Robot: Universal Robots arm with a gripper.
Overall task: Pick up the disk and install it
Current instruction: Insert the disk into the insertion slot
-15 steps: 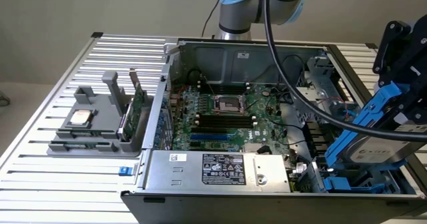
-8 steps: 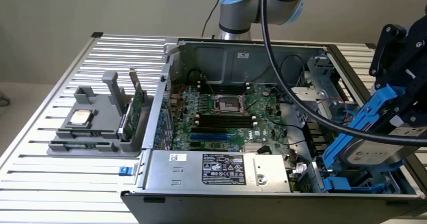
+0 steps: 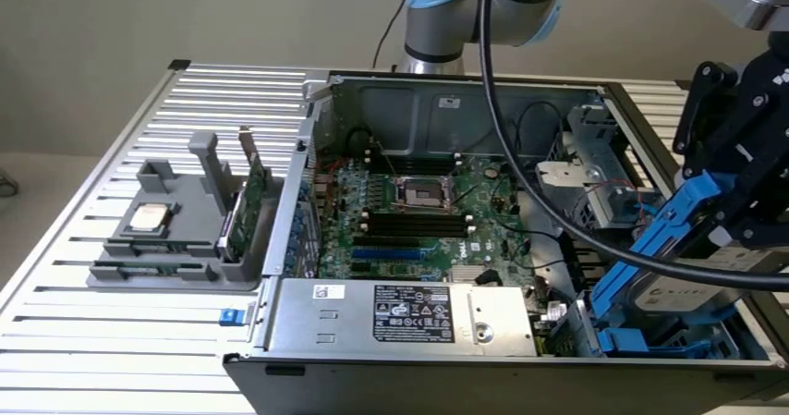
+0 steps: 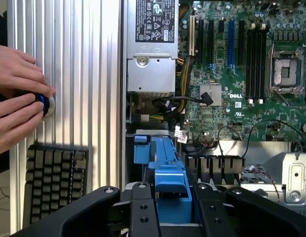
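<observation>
Though crossed by a black cable point(image 3: 485, 54) in the exterior view, plainly carrying the disk point(image 3: 688, 290): clamped in the gripper point(image 3: 727, 230) by the blue frame, clear of every surface. In the wrist view, same story: blue frame of the disk point(image 4: 169, 168) pinched between the black fingers point(image 4: 140, 210) of the gripper point(image 4: 171, 210), pressed on both sides.

Hangs over the near corner of the computer case point(image 3: 431, 387) on the exterior view's right, above the drive bay point(image 3: 653, 346) with its blue rails. Not seated. Tilted steeply, long axis running from high at the fingers down toward the bay, silver face and white label turned to the exterior camera. Low end just beside the rails; cannot tell whether touching.

Seen from the wrist, points straight out from between the fingers, long axis in line with the gripper, toward the power supply point(image 4: 150, 64) along the case's near edge, with the circuit board point(image 4: 242, 89) off to one side.

No gap between gripper and disk, then. Judged from this, hinges on disk against bay: bay below and ahead of the low end, tilt not matched to the rails.

Outside the case, a grey holder point(image 3: 185, 249) well apart on the slatted bench point(image 3: 111, 341). Beside a keyboard point(image 4: 54, 177), a person's hands point(image 4: 17, 74) on a round knob point(image 4: 47, 104).
</observation>
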